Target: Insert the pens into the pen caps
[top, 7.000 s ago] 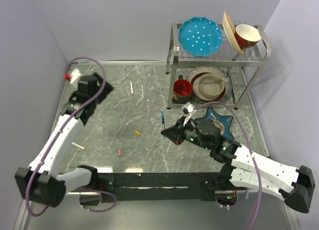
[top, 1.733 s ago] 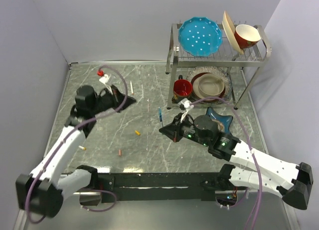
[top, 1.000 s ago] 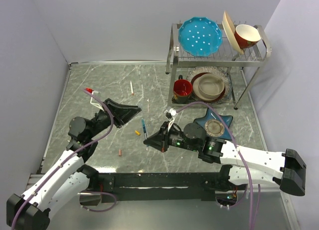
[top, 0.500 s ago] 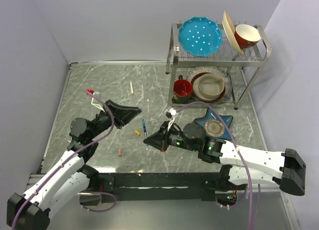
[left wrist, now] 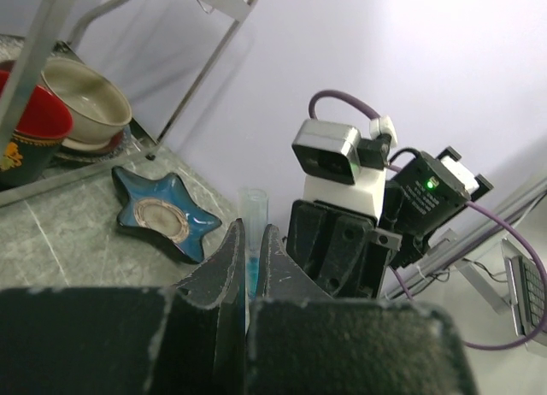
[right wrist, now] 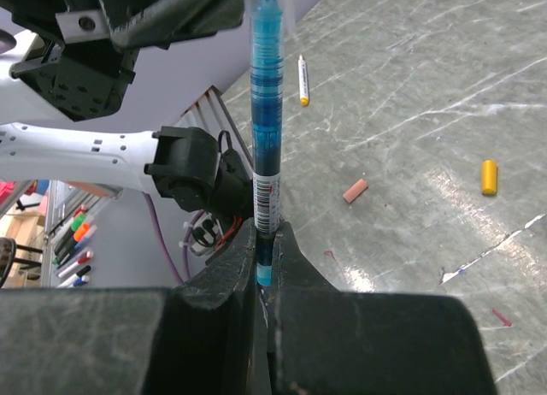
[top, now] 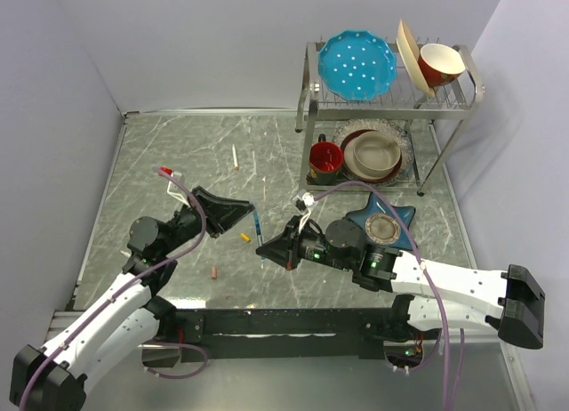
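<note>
The blue pen (right wrist: 265,138), a slim translucent teal barrel with a white printed label band, stands upright. It is pinched near its lower end between the black fingers of the right gripper (right wrist: 265,234). Its upper end reaches just beside the tips of the left gripper (left wrist: 250,241), whose fingers are pressed together; I cannot tell whether a cap sits between them.

I judge this to be the step of bringing pen and cap together above the table. The next move calls for opening the left gripper beside the pen's upper end. The thin, smooth plastic could tilt or slip in the grip.

Beyond the right gripper's fingers, on the grey marbled table (right wrist: 410,87), lie a stubby yellow cap (right wrist: 488,177) and a salmon-pink cap (right wrist: 355,190), apart from each other. Farther off lies a white pen (right wrist: 302,79) with a yellow end.
</note>
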Motion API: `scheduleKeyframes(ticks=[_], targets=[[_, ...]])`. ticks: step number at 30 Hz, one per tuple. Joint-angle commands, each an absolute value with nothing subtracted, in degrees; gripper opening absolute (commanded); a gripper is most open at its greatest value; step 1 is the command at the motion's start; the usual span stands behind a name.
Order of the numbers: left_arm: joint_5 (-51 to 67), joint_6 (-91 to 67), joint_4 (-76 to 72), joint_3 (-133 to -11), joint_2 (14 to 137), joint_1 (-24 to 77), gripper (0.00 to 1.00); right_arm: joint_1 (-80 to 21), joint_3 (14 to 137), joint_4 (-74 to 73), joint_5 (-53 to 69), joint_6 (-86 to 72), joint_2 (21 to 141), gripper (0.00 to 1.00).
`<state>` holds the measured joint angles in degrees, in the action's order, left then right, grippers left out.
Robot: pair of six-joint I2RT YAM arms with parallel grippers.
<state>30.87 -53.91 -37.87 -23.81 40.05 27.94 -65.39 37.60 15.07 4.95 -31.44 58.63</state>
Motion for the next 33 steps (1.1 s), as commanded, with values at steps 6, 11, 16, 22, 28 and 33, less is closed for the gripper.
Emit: scheduleKeyframes(ticks=[6, 11, 16, 22, 28, 33], targets=[[31.11, -53.35, -37.54, -21.71, 37.01, 30.76, 0.01, -65.74, 42.8, 16.26, 0.53, -29.1, 58.36, 0.0], [31.46, -52.12, -36.13, -19.77, 35.69, 31.55, 0.14, -65.74, 44.64, 14.24, -0.97, -26.37, 58.53, 0.0], [28.92, -48.35, -29.2, -23.2, 31.91, 31.55, 0.45, -65.74, 43.69, 12.92, 2.45, -25.75, 59.15, 0.0], [21.45, -46.84, -22.41, -27.86, 30.32, 31.55, 0.63, -66.36, 41.31, 13.71, 5.09, -26.98, 58.8, 0.0], [21.88, -44.39, -19.69, -32.95, 33.83, 31.55, 0.66, -67.41, 40.69, 13.62, 5.62, -27.33, 58.27, 0.0], [23.55, -44.12, -19.33, -35.86, 37.52, 31.55, 0.62, -67.94, 40.96, 13.01, 5.63, -27.25, 58.1, 0.0]])
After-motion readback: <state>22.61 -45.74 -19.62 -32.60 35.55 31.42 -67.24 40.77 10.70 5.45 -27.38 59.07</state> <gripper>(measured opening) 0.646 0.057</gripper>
